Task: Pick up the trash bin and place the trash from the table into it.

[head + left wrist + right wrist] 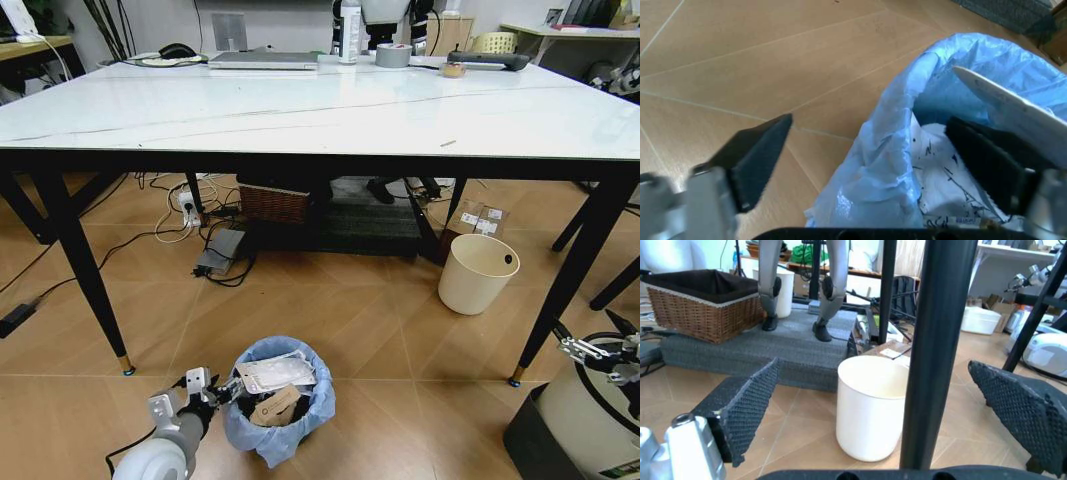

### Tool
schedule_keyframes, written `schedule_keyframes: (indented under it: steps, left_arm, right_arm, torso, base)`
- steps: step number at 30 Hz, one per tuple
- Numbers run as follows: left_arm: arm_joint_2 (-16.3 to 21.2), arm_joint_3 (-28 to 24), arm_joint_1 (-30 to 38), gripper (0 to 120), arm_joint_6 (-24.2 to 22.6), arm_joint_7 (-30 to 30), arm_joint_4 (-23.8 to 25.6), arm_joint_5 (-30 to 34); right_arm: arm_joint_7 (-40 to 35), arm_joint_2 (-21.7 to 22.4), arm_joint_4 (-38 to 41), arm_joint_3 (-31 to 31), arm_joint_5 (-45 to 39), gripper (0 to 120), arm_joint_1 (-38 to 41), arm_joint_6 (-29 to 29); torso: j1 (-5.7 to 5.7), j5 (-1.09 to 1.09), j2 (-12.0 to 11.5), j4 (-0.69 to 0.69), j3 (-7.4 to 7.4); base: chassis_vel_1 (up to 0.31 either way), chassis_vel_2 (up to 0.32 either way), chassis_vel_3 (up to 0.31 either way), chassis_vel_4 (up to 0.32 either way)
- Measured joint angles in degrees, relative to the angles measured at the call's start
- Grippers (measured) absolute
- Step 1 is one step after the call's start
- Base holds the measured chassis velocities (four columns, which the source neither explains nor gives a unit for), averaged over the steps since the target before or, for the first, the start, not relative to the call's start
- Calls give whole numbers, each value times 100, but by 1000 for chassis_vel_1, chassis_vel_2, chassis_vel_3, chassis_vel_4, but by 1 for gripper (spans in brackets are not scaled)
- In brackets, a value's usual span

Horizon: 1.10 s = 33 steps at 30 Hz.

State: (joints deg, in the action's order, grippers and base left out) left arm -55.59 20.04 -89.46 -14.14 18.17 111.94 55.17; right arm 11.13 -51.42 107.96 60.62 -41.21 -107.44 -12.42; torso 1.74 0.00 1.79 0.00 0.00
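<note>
Low on the left of the head view, the left gripper point(212, 389) is reaching down to the wooden floor point(400, 330), its dark fingers spread apart on either side of the rim of the small round trash bin lined with a crinkled light-blue plastic bag point(280, 420). In the left wrist view one finger point(757, 157) is hanging outside the bag over the floor while the other finger point(990, 165) is sitting inside the bin's mouth, with the blue liner point(887, 165) passing between them. The bin is standing on the floor in front of the large white marble-look table with slim black legs point(300, 110), near its front left leg, and is holding white crumpled papers and a brown scrap point(275, 385). A tiny scrap point(447, 143) is lying towards the table's front right edge. A plain cream plastic bucket point(476, 272) is standing under the table's right side. The right gripper point(600, 350) is hanging low beside the front right leg, its fingers wide apart and holding nothing.
</note>
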Motion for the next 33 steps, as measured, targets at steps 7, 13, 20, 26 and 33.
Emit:
schedule_keyframes:
  steps: [7, 13, 20, 26, 33]
  left_arm:
    - [127, 30, -147, 100, -6, 16, 145, 9]
    - [348, 84, -360, 100, -54, 24, 455, 1]
    - [480, 101, -542, 100, -67, 43, 629, -37]
    - [774, 177, -1035, 100, -79, 45, 979, -87]
    - [931, 234, -1243, 100, -93, 41, 1223, -89]
  right_arm:
    - [0, 0, 0, 0, 0, 100, 0, 0]
    - [0, 0, 0, 0, 0, 100, 0, 0]
    - [0, 0, 0, 0, 0, 100, 0, 0]
    - [0, 0, 0, 0, 0, 100, 0, 0]
    - [0, 0, 0, 0, 0, 100, 0, 0]
  torso:
    - [0, 0, 0, 0, -1]
    - [0, 0, 0, 0, -1]
    - [-1, -1, 0, 0, -1]
    - [-1, 0, 0, 1, -1]
    - [-1, 0, 0, 0, -1]
  base:
    - [0, 0, 0, 0]
    - [0, 0, 0, 0]
    - [0, 0, 0, 0]
    - [0, 0, 0, 0]
    - [0, 0, 0, 0]
